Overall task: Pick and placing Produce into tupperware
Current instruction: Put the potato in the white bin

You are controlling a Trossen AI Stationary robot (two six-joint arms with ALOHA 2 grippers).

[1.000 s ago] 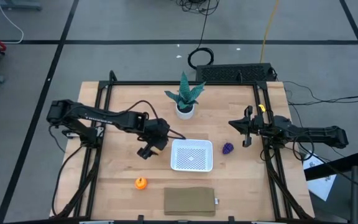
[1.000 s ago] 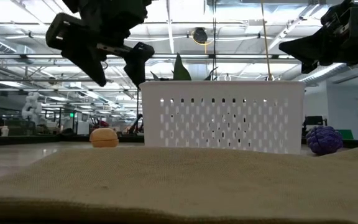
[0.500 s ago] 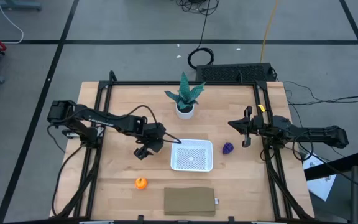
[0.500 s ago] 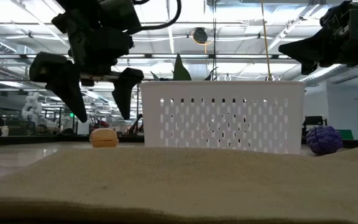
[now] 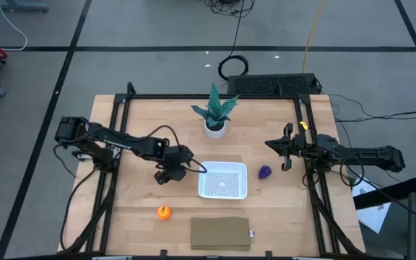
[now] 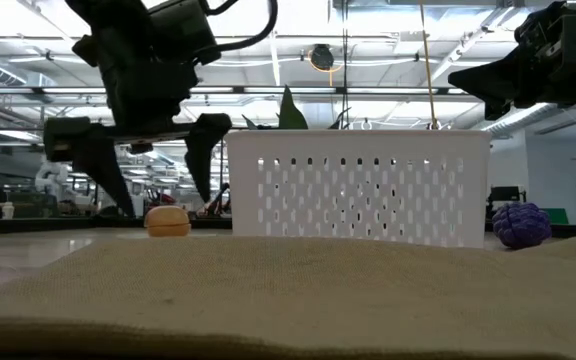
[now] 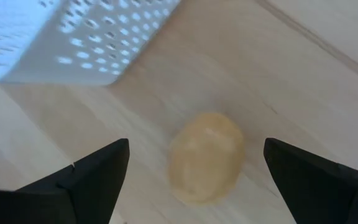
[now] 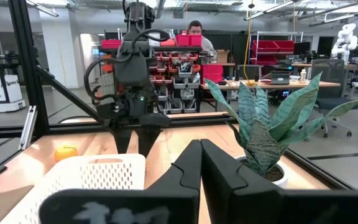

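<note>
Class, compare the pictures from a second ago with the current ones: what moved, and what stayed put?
The left gripper has come down, fingers open, to straddle the tan oval toy produce piece beside the white perforated container, without closing on it. The right gripper, shut, the purple piece and the orange round piece did not move.

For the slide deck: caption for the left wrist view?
Open left gripper straddles the tan fruit beside the tupperware.

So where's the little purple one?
In the high view, the purple fruit sits on the table just right of the white tupperware, near the right gripper.
</note>
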